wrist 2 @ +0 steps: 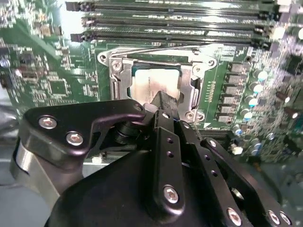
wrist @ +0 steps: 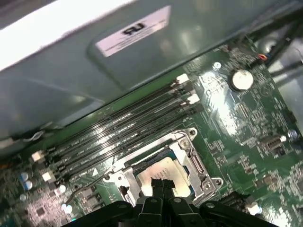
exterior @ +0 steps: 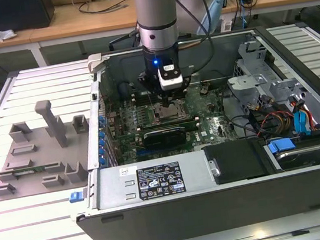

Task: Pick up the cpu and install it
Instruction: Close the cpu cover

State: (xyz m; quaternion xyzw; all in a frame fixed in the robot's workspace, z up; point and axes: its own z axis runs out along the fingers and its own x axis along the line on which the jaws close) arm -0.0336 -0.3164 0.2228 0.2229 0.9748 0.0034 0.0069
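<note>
1. Arm (exterior: pixel 156 13): stands upright at the upper centre of the exterior view, reaching down into the open computer case (exterior: pixel 220 207), which takes up the centre and right of that frame on the slatted counter (exterior: pixel 33 233).
2. Fingers (wrist 2: pixel 164 105): lowered onto the motherboard (wrist 2: pixel 57 85) at the socket. In both wrist views they are clenched together, tip against tip, with nothing seen between them. The tips (wrist: pixel 162 183) rest at the near edge of the cpu; whether they press on it cannot be determined.
3. Cpu (wrist 2: pixel 154 82): lies flat inside the metal socket frame (wrist 2: pixel 116 78), silver top facing up, and appears level with the frame (wrist: pixel 125 177) around it. It also shows seated in the first wrist view (wrist: pixel 163 170).
4. Memory slots (wrist: pixel 123 127): a row runs just beside the socket.
5. Grey fixture tray (exterior: pixel 33 152): on the counter at the exterior view's left, well apart from the fingers.
</note>
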